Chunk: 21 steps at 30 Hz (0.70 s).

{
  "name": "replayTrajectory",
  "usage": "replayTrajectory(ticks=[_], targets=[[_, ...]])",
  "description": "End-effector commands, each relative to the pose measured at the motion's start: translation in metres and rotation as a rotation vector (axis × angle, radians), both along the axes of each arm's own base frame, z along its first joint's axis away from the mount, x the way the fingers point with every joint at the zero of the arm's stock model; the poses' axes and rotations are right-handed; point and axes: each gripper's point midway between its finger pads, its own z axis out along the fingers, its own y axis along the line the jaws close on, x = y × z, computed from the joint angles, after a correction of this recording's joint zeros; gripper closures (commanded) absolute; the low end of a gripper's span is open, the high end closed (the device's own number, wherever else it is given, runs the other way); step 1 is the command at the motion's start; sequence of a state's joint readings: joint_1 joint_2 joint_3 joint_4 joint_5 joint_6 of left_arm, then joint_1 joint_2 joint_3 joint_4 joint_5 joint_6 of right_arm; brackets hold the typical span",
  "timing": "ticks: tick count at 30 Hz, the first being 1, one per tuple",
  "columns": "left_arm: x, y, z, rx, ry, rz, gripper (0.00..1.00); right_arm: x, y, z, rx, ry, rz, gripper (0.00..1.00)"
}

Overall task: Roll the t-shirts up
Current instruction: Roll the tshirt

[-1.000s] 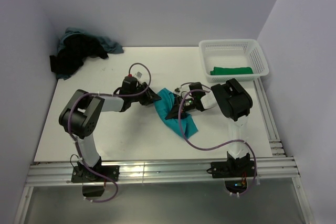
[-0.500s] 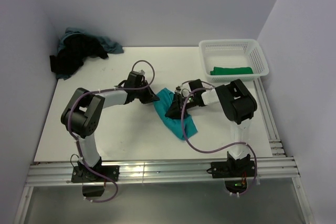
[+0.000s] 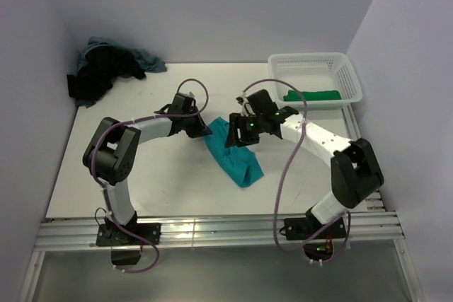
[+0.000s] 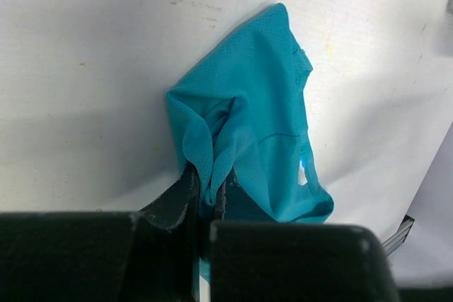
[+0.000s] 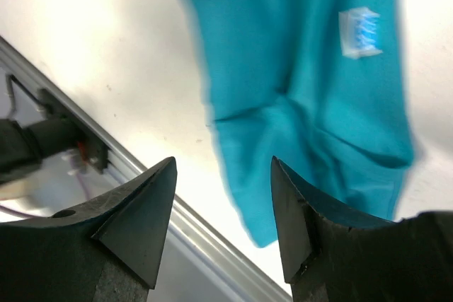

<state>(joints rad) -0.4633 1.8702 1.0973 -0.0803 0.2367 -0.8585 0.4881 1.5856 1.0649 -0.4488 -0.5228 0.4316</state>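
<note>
you're working on a white table (image 3: 148,182) boxed in by pale lilac walls (image 3: 212,5), with metal rails (image 3: 212,230) along its near edge. the teal t-shirt (image 3: 239,162) lies crumpled near the middle of the table. its long axis runs on a slant from far left to near right. a small white label (image 5: 359,32) shows on it in the right wrist view.

your left arm (image 3: 141,132) comes up from its base and lies low across the table toward the right. the left gripper (image 4: 205,190) is clamped tight on a bunched fold at the shirt's far-left end. your right arm (image 3: 318,139) sweeps in a long arc from its base to the shirt's far end. the right gripper (image 5: 223,167) hangs over the cloth just beside the left one, fingers spread wide with nothing between them. that view is blurred, so you can't tell whether the tips touch the fabric.

the dark green t-shirt (image 3: 311,95) lies inside the white mesh basket (image 3: 352,79) at the far right corner. a pile of black and grey-blue t-shirts (image 3: 106,68) sits in the far left corner against the wall.
</note>
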Motion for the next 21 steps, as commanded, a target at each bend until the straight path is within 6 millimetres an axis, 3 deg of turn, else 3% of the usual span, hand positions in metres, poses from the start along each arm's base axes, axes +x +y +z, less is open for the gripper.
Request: replayTrajectory(ticks=[1, 2, 3, 4, 13, 21], targets=[[0.002, 0.003, -0.007, 0.033, 0.013, -0.010, 1.00, -0.004, -0.001, 0.022, -0.228, -0.220, 0.028, 0.37], [0.001, 0.004, -0.008, 0.036, 0.018, -0.011, 0.99, -0.014, 0.013, 0.026, -0.243, -0.257, 0.070, 0.37], [0.000, 0.003, -0.008, 0.037, 0.022, -0.013, 1.00, -0.010, 0.011, 0.026, -0.299, -0.304, 0.054, 0.36], [0.000, 0.003, -0.009, 0.038, 0.027, -0.015, 1.00, -0.018, 0.022, 0.025, -0.330, -0.331, 0.094, 0.35], [-0.003, -0.004, -0.009, 0.014, 0.075, -0.030, 1.00, -0.018, 0.037, 0.005, -0.671, -0.558, 0.140, 0.35], [-0.009, -0.002, -0.011, 0.015, 0.106, -0.027, 1.00, -0.028, 0.066, -0.008, -0.775, -0.645, 0.238, 0.35]])
